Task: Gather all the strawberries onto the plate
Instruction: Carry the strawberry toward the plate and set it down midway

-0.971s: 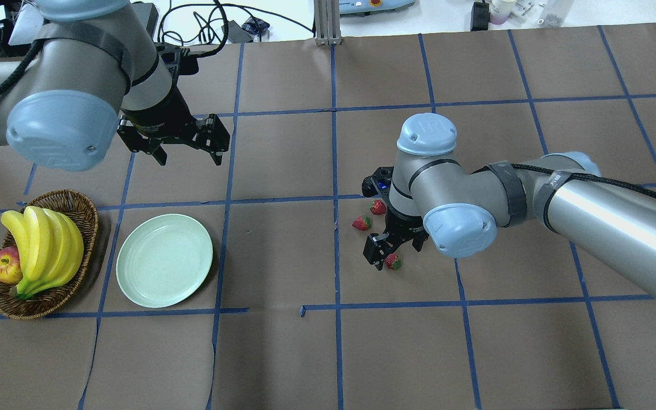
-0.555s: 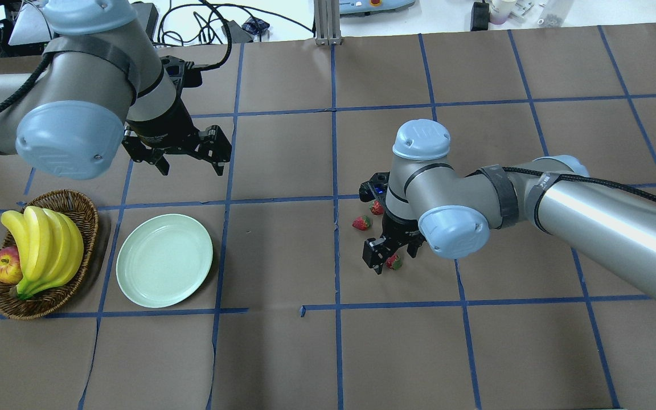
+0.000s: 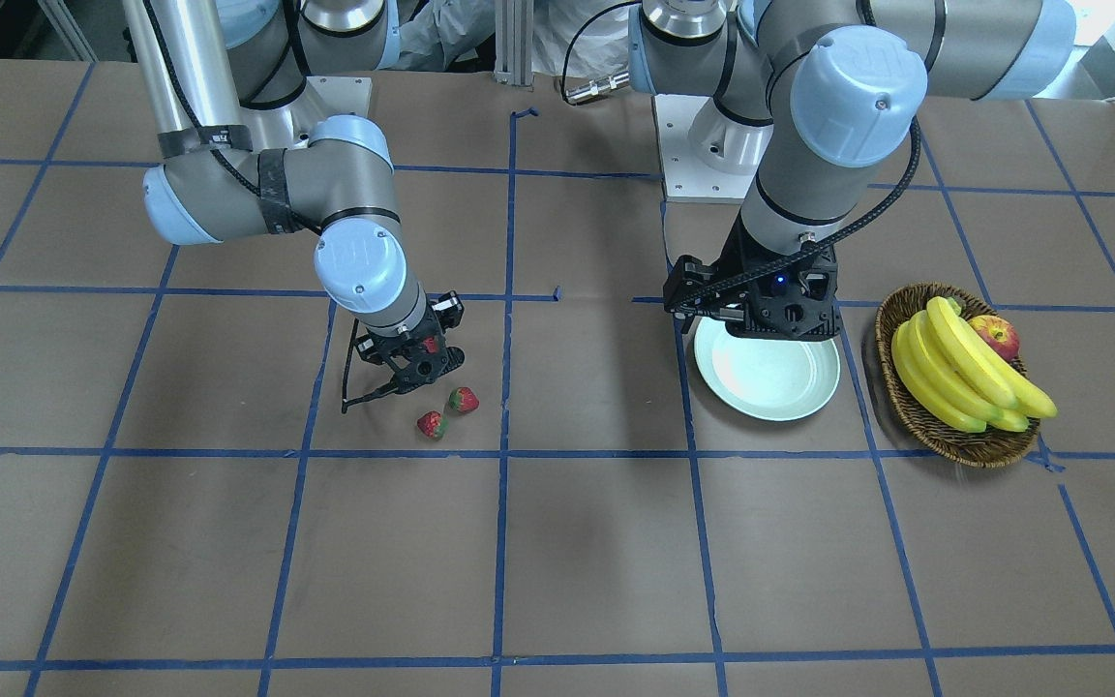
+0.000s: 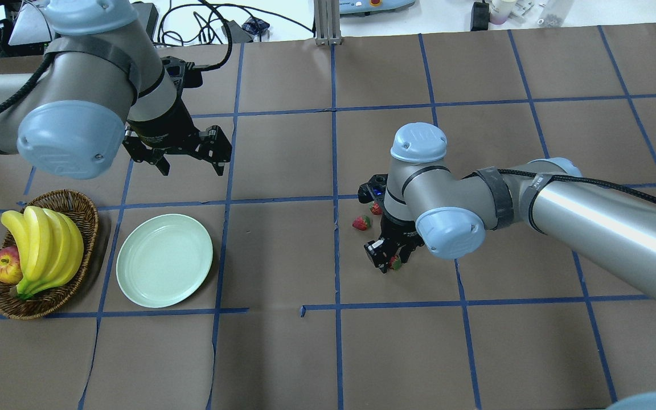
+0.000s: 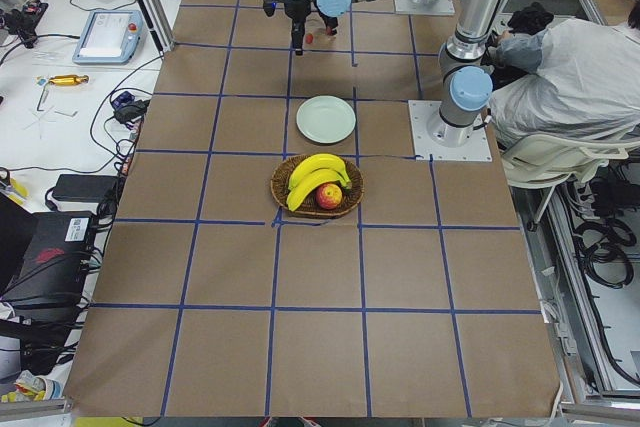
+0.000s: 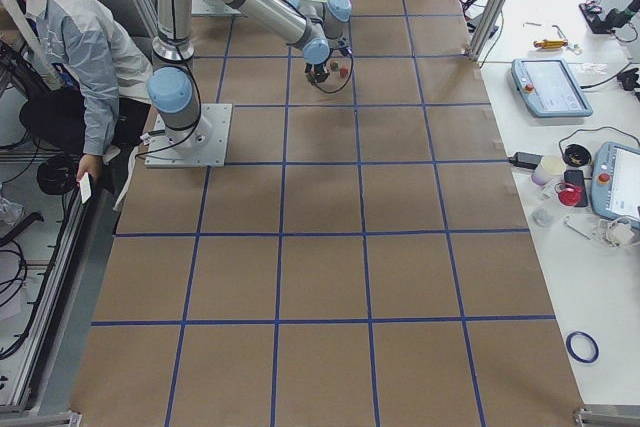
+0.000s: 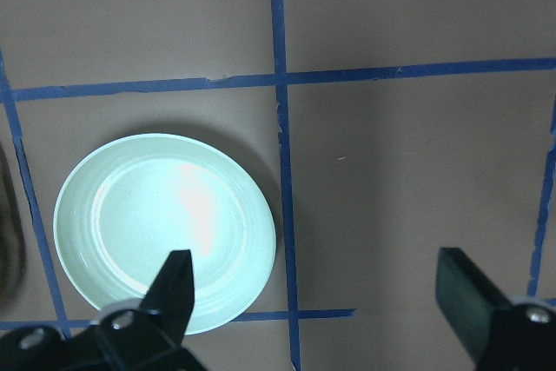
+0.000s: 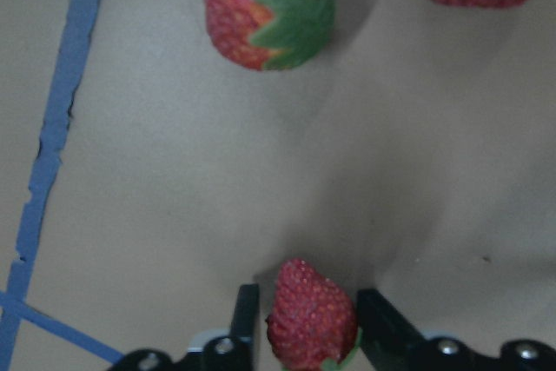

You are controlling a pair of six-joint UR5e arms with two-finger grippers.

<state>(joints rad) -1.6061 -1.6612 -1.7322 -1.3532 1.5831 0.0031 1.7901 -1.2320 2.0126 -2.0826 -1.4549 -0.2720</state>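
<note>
The right gripper (image 8: 306, 301) is closing around one strawberry (image 8: 311, 323), about to pinch across its width with the pointed end aimed away from the wrist, low at the table right of centre. The two other strawberries (image 4: 361, 223) lie loose just on its far side. The plate (image 4: 164, 260) sits bare well to the left at about the same depth, so the carry should run almost straight left; the left gripper (image 4: 191, 166) hangs released just past the plate's far rim, nearer the plate but holding nothing.
</note>
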